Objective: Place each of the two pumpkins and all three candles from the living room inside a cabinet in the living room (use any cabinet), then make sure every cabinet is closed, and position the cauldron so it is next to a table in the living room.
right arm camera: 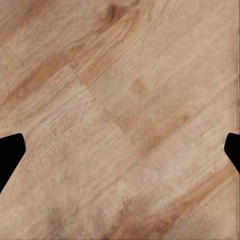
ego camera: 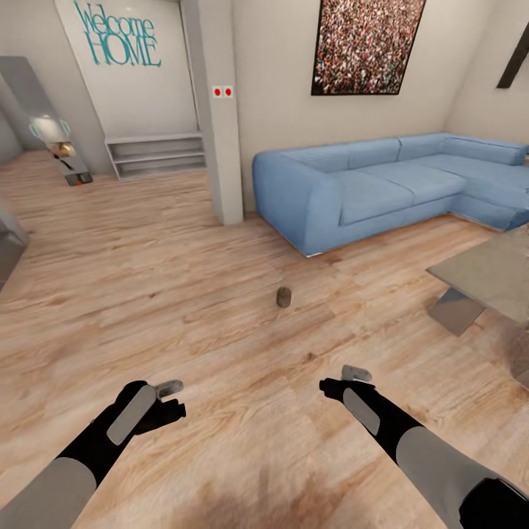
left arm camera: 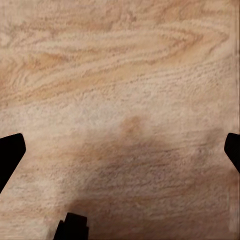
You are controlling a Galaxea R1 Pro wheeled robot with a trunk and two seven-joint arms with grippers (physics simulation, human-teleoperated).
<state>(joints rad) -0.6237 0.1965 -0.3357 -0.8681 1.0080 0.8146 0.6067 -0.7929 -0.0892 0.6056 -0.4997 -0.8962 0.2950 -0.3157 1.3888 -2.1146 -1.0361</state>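
Note:
A small grey-brown cylinder (ego camera: 283, 297), possibly a candle, stands upright on the wooden floor (ego camera: 184, 294) ahead of me, between my two arms and well beyond them. My left gripper (ego camera: 170, 387) hangs low over the floor at the lower left, and my right gripper (ego camera: 356, 373) at the lower right. In the left wrist view the left gripper (left arm camera: 120, 150) is open, with bare floor between its fingertips (left arm camera: 10, 152). The right gripper (right arm camera: 120, 152) is likewise open over bare planks. A low grey table (ego camera: 492, 279) stands at the right. The pumpkins, cabinet and cauldron are out of view.
A blue corner sofa (ego camera: 382, 187) lines the far wall at the right. A white pillar (ego camera: 217, 110) stands at its left end. Behind that are a low white shelf (ego camera: 158, 154) and a lamp-like ornament (ego camera: 59, 147). Open floor lies between me and the cylinder.

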